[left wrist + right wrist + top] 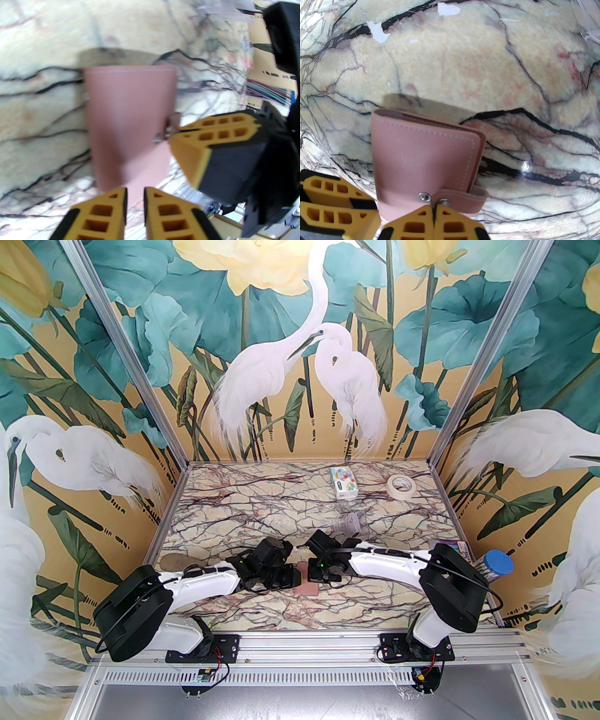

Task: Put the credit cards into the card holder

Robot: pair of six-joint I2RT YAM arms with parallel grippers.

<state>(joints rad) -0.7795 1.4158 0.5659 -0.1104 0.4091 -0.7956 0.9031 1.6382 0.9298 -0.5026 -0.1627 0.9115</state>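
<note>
Marble (243,516), R tool (434,208) pinches card holder (421,159) strap (464,199), L tool (135,191) open at its edge

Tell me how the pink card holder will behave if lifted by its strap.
Probably floppy: the card holder is thin, stitched, soft-looking material, its cover gaping. The unsnapped strap, pinched by the right gripper, would likely bend rather than carry it stiffly. It looks light, not fragile.

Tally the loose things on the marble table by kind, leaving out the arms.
Pink card holder: 1
Tissue pack: 1
Tape roll: 1
Clear plastic stand: 1
Blue-capped container: 1
Striped colourful pack: 1
Brown oval object: 1
Total: 7
</note>
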